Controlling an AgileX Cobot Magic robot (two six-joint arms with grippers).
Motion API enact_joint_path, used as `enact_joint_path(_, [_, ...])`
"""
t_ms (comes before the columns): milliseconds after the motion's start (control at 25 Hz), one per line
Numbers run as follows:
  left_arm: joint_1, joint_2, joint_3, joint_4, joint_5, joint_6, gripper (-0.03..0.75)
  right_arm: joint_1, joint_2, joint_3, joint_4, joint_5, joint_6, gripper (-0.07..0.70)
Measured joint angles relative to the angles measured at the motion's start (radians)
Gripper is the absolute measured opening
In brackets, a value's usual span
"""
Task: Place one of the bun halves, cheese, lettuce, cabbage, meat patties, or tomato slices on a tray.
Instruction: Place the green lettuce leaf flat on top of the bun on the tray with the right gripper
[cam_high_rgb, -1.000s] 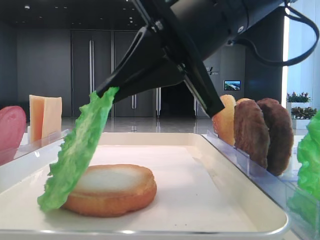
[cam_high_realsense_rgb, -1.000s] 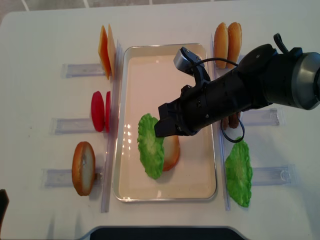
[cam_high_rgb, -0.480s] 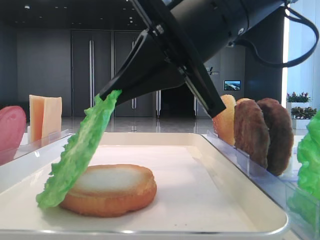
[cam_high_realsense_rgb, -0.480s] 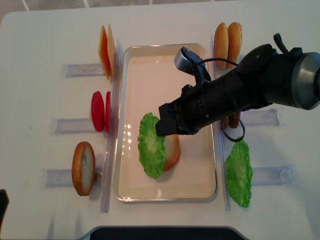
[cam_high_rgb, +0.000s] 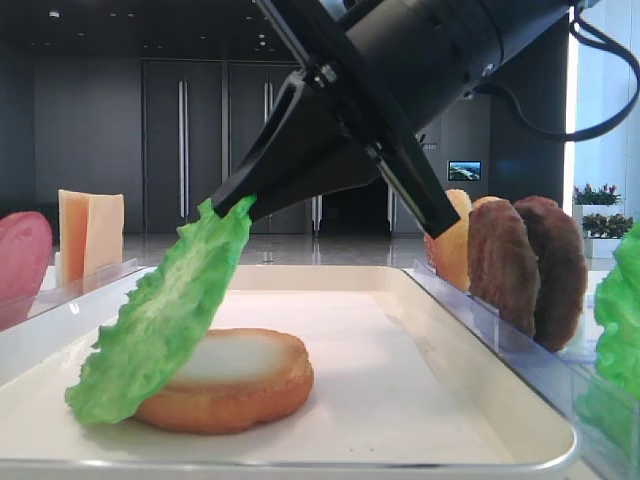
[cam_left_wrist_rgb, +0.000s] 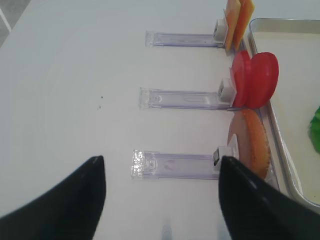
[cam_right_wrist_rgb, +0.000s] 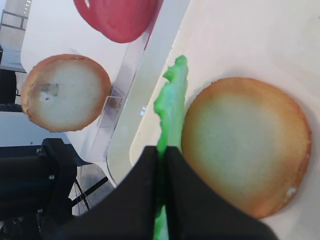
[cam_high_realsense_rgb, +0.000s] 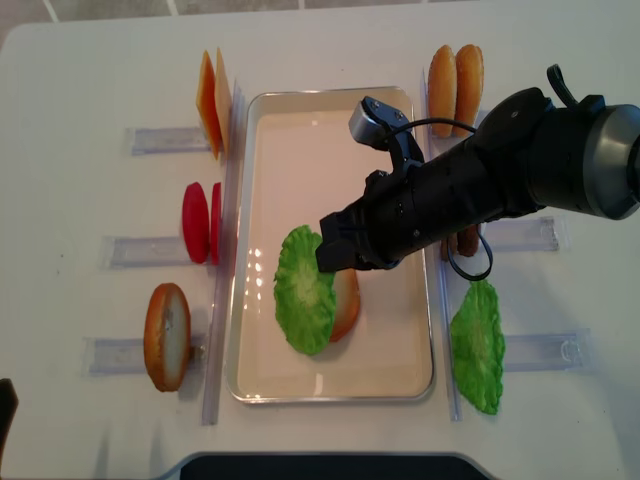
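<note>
The right gripper (cam_right_wrist_rgb: 161, 152) is closed on the upper edge of a lettuce leaf (cam_high_realsense_rgb: 303, 291), its two black fingers (cam_right_wrist_rgb: 135, 190) pinching the green rim between them. The leaf hangs tilted from that grip over the tray (cam_high_realsense_rgb: 400, 382), its lower edge down by the tray floor and its face leaning against a bun half (cam_high_rgb: 235, 380) that lies flat in the tray, pale side up. That bun half is the only other food in the tray.

The left gripper (cam_left_wrist_rgb: 160, 172) hangs open over the bare table left of the tray, holding nothing, its dark fingers (cam_left_wrist_rgb: 250, 210) spread apart.

Just left of the tray, clear stands hold cheese slices (cam_high_realsense_rgb: 212, 97), tomato slices (cam_high_realsense_rgb: 199, 222) and another bun half (cam_high_realsense_rgb: 167, 336) upright. Just right of the tray stand two more bun halves (cam_high_realsense_rgb: 455, 76), the meat patties (cam_high_rgb: 525, 265) and a second lettuce leaf (cam_high_realsense_rgb: 478, 346).
</note>
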Motion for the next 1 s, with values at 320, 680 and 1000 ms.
enact_joint_path(320, [0.000, 0.000, 0.000, -0.001, 0.000, 0.000, 0.535, -0.015, 0.000, 0.000, -0.009, -0.002, -0.009, 0.034])
enact_joint_path(680, [0.000, 0.000, 0.000, -0.001, 0.000, 0.000, 0.535, -0.022, 0.000, 0.000, -0.052, 0.001, -0.011, 0.034])
enact_joint_path(1000, [0.000, 0.000, 0.000, -0.003, 0.000, 0.000, 0.535, -0.022, 0.000, 0.000, -0.061, 0.001, -0.012, 0.050])
